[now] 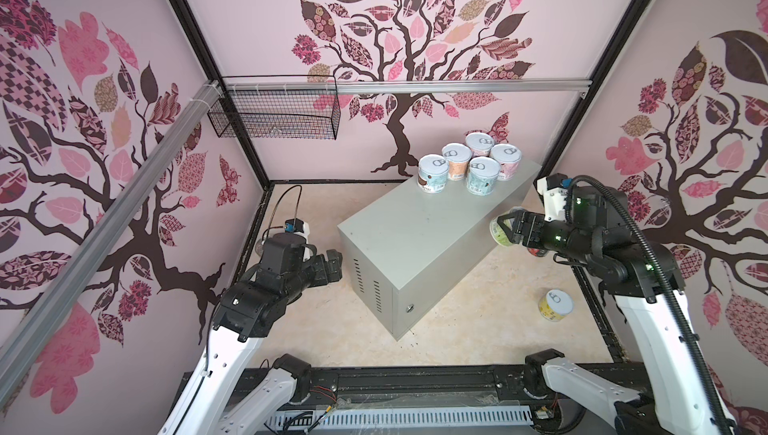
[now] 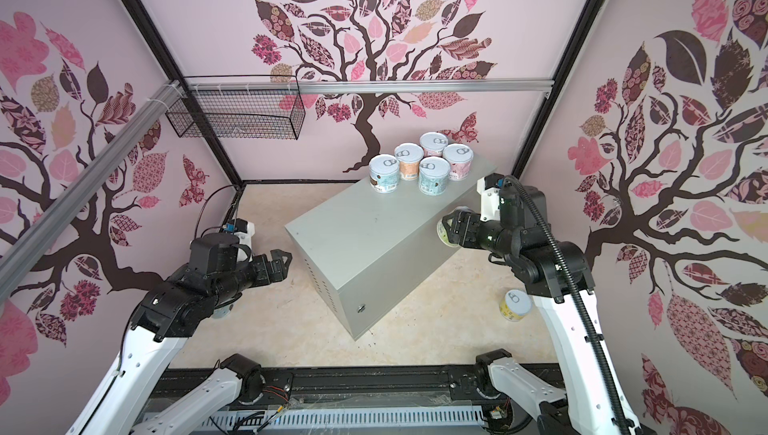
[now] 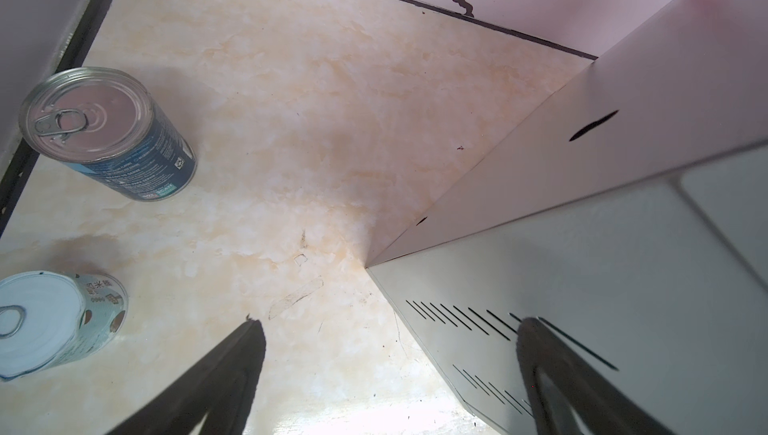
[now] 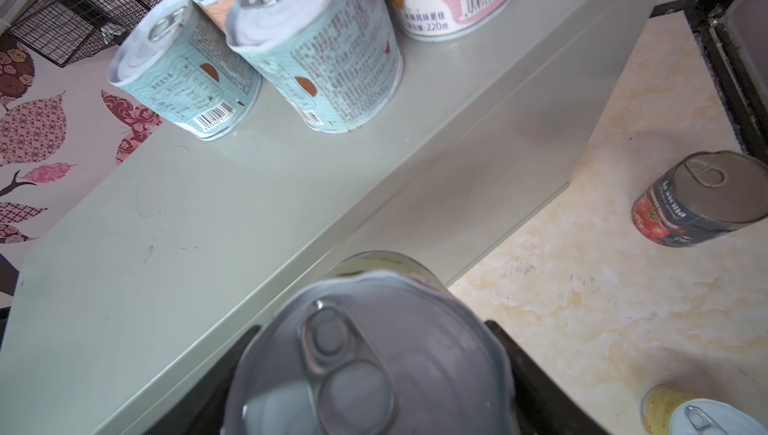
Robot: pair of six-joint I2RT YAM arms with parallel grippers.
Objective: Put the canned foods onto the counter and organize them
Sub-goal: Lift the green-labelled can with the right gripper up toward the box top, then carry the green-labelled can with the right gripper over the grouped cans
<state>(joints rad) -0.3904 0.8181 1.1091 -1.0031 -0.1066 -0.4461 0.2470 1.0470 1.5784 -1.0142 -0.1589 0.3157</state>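
Your right claw (image 1: 508, 227) is closed partway around a green-label can (image 1: 496, 234) and is holding it right at the right edge of the counter (image 1: 415, 237). Five short cans (image 1: 482, 173) sit bunched at the far end of the top. Your left claw (image 2: 280, 264) is spread wide and empty beside the counter's vented side, and down on the floor (image 1: 478, 329) you've got a yellow can (image 1: 555, 305), a blue can (image 3: 112, 134), a pale blue can (image 3: 54, 320) and a tomato can (image 4: 702, 200).

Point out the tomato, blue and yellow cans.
tomato can (image 4: 665, 217), right wrist view, on its label.
blue can (image 3: 85, 115), left wrist view, on its lid.
yellow can (image 1: 559, 302), in a top view, on its lid.
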